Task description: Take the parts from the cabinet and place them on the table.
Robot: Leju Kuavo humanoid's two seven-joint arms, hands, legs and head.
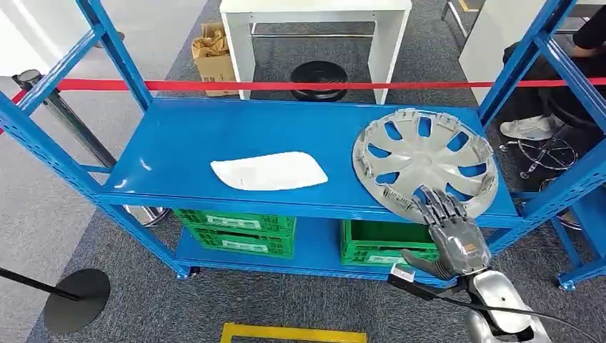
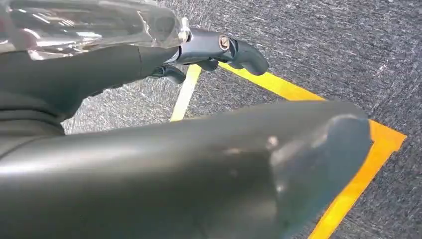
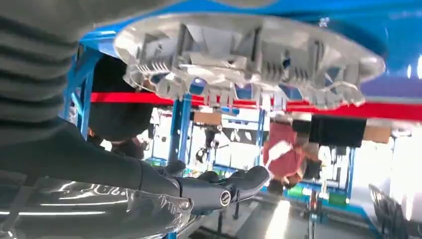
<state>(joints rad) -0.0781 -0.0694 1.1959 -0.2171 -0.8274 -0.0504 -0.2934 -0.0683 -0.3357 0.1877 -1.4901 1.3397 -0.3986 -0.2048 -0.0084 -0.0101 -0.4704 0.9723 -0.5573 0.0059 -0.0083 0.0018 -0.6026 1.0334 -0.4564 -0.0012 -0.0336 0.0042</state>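
Head view: right hand (image 1: 450,232), fingers spread, reaches the hubcap (image 1: 424,161) on the shelf (image 1: 214,132) above green crates (image 1: 239,230).

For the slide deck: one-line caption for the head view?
Right hand reaches open toward silver hubcap on blue shelf; white panel lies alongside.
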